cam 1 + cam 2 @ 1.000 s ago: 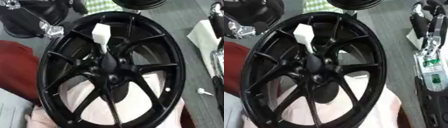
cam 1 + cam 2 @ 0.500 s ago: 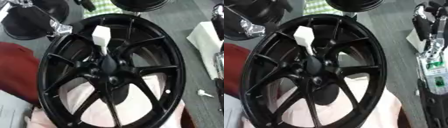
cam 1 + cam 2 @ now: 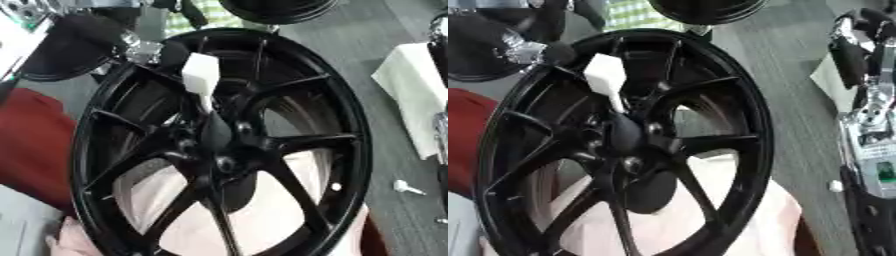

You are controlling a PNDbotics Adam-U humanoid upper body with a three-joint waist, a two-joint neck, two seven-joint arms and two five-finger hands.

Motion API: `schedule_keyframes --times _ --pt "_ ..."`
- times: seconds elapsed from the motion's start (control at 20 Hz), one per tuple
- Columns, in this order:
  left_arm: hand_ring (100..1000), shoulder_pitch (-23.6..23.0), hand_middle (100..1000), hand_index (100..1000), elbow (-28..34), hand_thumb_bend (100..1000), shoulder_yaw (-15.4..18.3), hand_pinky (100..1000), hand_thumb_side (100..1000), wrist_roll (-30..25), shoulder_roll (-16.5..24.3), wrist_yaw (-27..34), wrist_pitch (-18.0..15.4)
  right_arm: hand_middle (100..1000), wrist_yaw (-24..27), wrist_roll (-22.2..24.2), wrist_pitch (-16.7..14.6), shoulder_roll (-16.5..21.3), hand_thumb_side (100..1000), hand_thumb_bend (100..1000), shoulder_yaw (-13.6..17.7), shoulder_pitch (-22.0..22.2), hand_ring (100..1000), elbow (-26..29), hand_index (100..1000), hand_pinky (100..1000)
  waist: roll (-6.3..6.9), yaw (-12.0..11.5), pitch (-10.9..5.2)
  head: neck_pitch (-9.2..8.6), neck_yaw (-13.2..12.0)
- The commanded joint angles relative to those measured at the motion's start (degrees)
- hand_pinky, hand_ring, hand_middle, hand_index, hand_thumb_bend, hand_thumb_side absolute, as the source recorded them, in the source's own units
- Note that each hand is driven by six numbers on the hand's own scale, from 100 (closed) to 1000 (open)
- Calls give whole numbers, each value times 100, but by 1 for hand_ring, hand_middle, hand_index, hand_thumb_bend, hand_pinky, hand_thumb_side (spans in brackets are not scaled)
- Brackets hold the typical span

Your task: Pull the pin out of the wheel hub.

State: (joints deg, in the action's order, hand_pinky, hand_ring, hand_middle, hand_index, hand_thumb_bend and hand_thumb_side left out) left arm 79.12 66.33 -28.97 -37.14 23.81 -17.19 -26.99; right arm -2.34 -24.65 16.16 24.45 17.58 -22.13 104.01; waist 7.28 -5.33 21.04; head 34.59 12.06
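Pin [image 3: 200, 75] white-headed, seated in hub [image 3: 214, 135], head toward 11 o'clock | we judge it light, stiff; take the blocky head | wheel [image 3: 350, 150] heavy | our hands' fingers: cannot tell

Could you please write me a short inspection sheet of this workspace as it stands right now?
Surface: grey floor or mat, bare at upper right.
Job's things: black wheel hub standing tilted; white-headed pin sits in the hub centre, not yet pulled.
Clutter: small white piece on the grey surface right of the rim; white sheet at right edge; red cloth at left.
Hands: left robot hand dark, at the rim's upper left, fingers unclear; right arm at the right edge, its robot hand not made out.
Cables: nothing seen.
Surroundings: another black wheel at the top; a pale pink cloth at the lower rim.
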Motion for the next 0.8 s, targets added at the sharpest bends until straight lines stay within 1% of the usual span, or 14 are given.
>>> schedule_keyframes --times 0.05,0.35,0.6,0.8 --pt "905 153 798 922 -84 354 124 910 998 -1483 41 -89 -1530 738 -46 35 -9 77 542 100 -9 -79 962 126 840 866 -44 31 -2 -103 -59" --pt "908 103 802 922 -255 381 91 912 1000 -1483 -20 -346 -1642 737 -43 50 -7 61 543 100 -25 -118 960 133 840 866 -37 94 37 -106 -131" --pt "909 69 801 920 -358 360 47 911 1000 -1483 -95 -499 -1838 736 -40 75 -5 51 543 100 -45 -148 960 133 840 866 -35 131 64 -116 -193" --pt "909 54 803 919 -400 355 18 910 1000 -1483 -142 -586 -1927 737 -41 97 -6 43 543 100 -60 -169 960 134 841 867 -32 158 79 -130 -226"
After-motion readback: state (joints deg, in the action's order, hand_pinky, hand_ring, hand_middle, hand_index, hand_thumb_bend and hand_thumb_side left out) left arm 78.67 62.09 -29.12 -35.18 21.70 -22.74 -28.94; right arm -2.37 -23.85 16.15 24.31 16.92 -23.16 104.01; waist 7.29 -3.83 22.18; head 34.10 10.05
